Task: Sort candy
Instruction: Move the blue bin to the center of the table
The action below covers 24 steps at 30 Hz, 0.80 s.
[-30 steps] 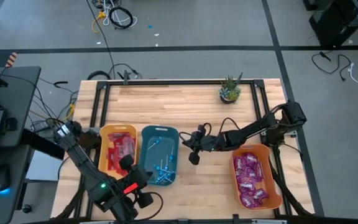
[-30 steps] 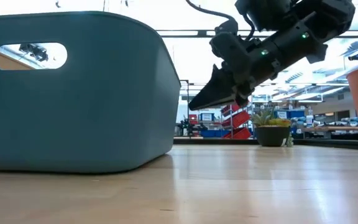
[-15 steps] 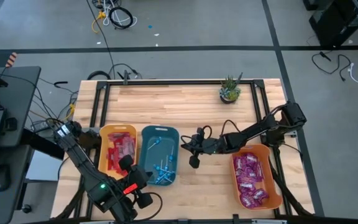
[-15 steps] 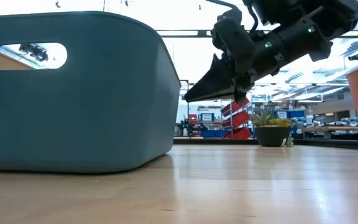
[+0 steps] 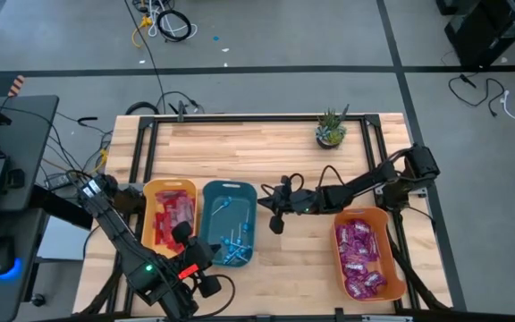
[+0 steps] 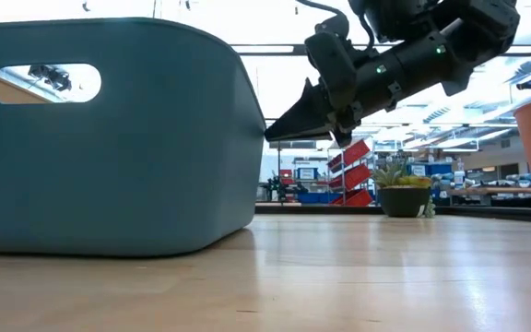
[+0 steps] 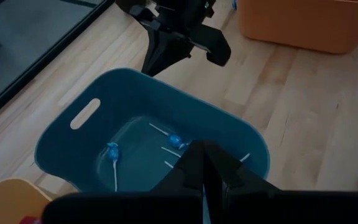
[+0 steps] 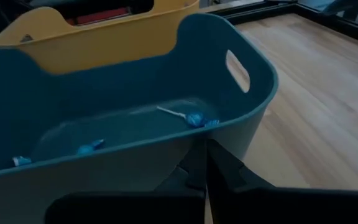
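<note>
The right gripper [image 5: 277, 222] hangs just beside the right wall of the teal bin [image 5: 211, 234], its jaws pressed together and holding nothing. In the low view its dark tip [image 6: 289, 127] is off the wood and nearly touches the bin's upper edge [image 6: 118, 138]. Its arm stretches across the table [image 5: 266, 152] from the right side.

The left gripper [image 5: 184, 238] sits at the near side of the table, over the gap between the yellow bin [image 5: 147, 224] and the teal one. Its jaws are pressed together too, with nothing between them.

The candy is sorted into three bins standing in a row. Flat red packets [image 5: 173, 217] lie in the yellow bin on the left. Small blue lollipops [image 5: 232, 249] on thin white sticks lie in the teal bin in the middle; the left wrist view shows two of them [image 7: 176, 141] on its floor, and the right wrist view shows one [image 8: 194, 118] near the wall with the handle hole. Shiny purple packets [image 5: 358, 255] fill the orange bin [image 5: 393, 259] at the near right, well apart from the other two.

A small potted plant [image 5: 331, 128] stands at the far right of the table.
</note>
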Available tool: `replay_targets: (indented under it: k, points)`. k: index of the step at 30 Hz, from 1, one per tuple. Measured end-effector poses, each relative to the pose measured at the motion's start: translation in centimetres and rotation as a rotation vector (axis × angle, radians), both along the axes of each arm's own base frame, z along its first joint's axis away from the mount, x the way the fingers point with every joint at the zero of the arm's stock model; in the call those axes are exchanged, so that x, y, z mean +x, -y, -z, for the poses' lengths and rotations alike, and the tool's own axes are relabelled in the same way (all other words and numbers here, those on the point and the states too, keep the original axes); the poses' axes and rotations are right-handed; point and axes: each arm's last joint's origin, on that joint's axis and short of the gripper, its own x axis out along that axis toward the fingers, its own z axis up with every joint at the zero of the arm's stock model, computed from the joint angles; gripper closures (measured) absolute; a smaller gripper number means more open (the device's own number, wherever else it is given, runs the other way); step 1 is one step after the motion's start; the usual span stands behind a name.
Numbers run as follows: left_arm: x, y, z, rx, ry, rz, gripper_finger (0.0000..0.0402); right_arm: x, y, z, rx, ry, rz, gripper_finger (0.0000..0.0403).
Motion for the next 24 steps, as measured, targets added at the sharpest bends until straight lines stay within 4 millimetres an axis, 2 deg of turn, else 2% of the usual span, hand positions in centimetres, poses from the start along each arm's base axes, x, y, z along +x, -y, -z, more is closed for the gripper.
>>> replay_targets:
  k: [11,17,24]
  points:
    - [0.0,0.0,0.0,0.01,0.006,-0.001,0.0402,0.3,1.2,-0.2,-0.025,0.016,0.001,0.0403]
    - [0.1,0.0,0.0,0.003,0.013,-0.001,0.0402,0.0,1.6,0.4,0.001,-0.056,0.02,0.0403]
    - [0.0,0.0,0.0,0.011,0.016,-0.002,0.0402,0.9,1.1,1.8,0.065,0.007,-0.063,0.0403]
